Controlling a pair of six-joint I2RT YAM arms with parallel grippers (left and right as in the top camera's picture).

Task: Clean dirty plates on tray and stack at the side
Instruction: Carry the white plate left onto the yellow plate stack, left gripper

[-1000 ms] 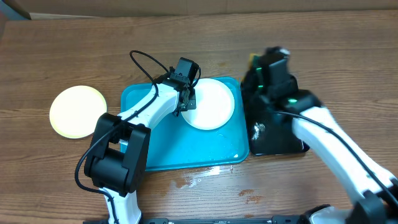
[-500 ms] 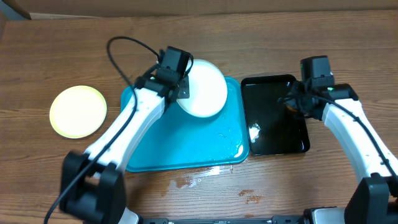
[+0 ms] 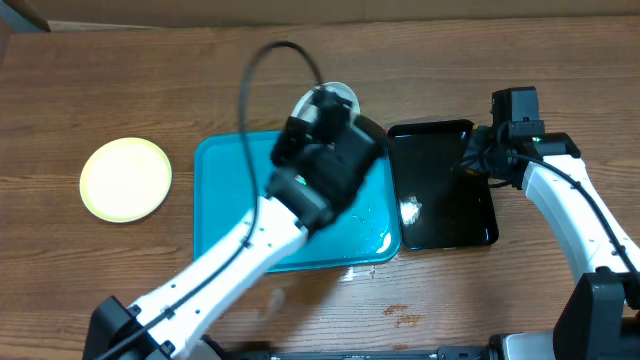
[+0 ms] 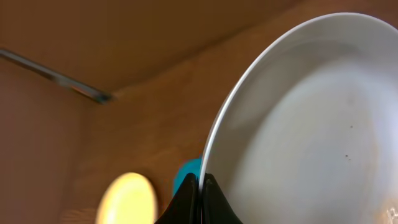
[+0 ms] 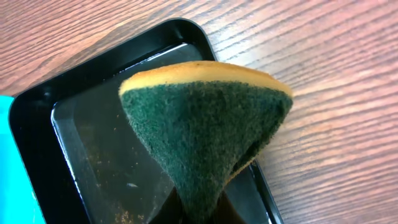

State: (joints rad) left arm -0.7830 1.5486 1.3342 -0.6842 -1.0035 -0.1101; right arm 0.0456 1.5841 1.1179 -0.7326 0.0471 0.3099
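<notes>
Leftmost, the yellow plate lies flat on the table, well apart from the tray. Over the tray's far edge the left arm reaches up diagonally, lifted high toward the overhead camera. The left gripper is pinched tight on the rim of the white plate, which hangs steeply tilted and clear of the tray. It looks nearly clean, so stacking seems next. That move depends on the yellow plate lying far to the gripper's left, beyond the tray. At right, over the black tray, the right gripper is bent inward and squeezes a folded sponge.
</notes>
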